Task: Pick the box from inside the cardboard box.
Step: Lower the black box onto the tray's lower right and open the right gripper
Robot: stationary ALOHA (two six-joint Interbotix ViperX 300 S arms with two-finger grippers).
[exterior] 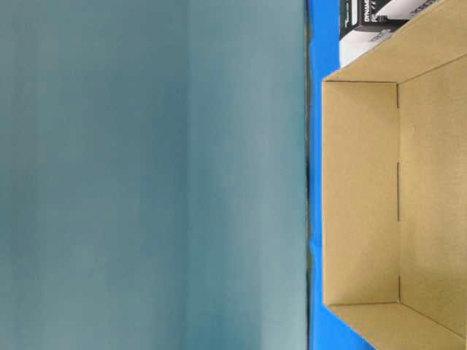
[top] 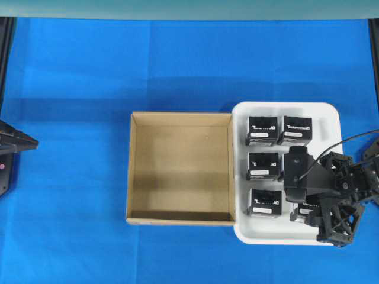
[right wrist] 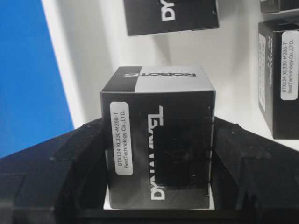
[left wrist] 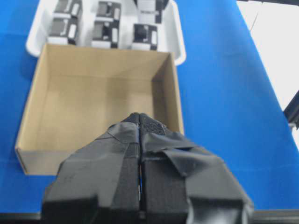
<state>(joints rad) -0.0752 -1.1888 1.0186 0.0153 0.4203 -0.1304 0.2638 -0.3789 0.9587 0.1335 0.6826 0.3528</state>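
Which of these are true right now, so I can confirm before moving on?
1. The cardboard box is empty. True.
2. The left end effector is open. False: its jaws are pressed together, holding nothing.
3. A black box sits between the fingers of the right end effector. True: the fingers flank both its sides.
4. The right end effector is over the cardboard box. False: it is over the white tray.
5. In the overhead view the white tray lies left of the cardboard box. False: it lies right of it, against its wall.
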